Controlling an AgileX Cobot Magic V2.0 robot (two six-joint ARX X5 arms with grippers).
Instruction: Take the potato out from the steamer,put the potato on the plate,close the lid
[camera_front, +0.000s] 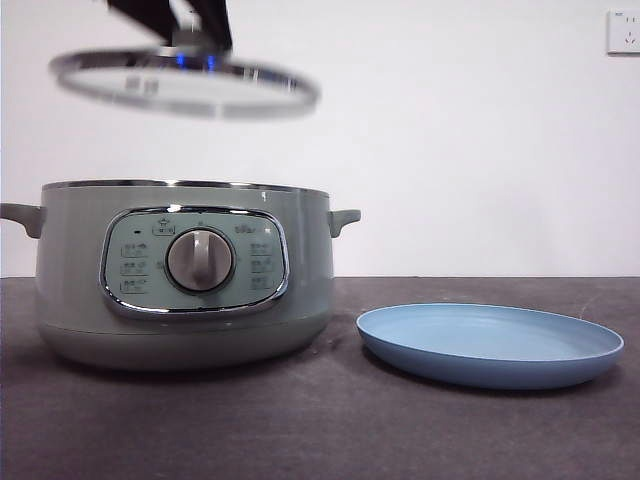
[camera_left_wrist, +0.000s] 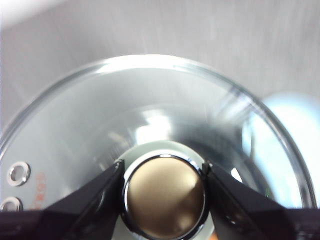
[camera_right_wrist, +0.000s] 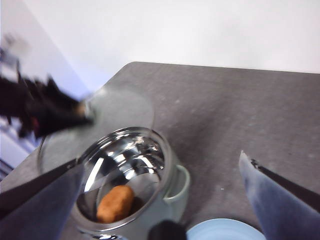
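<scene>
The steamer (camera_front: 185, 270) is the largest thing; it stands on the dark table (camera_front: 320, 430) and looks heavy and stable, so it should not slide when an arm reaches inside. Its walls are deep and shiny, and they will narrow the way down. The plate (camera_front: 490, 343) lies at 3 o'clock from the steamer, near it but not touching, and it is bare.

The lid (camera_front: 185, 83) hangs in the air above the pot, a little tilted. I judge it stiff, fragile and slippery on the glass, so the knob (camera_left_wrist: 165, 197) is the only good hold. The left gripper (camera_left_wrist: 164, 172) is clamped on this knob from both sides.

The potato (camera_right_wrist: 115, 203) lies on the bottom of the steamer. It seems firm, light and matte, so not slippery; take it across the short middle. The right gripper (camera_right_wrist: 160, 200) waits high up to the right of the pot with jaws wide apart, holding nothing.
</scene>
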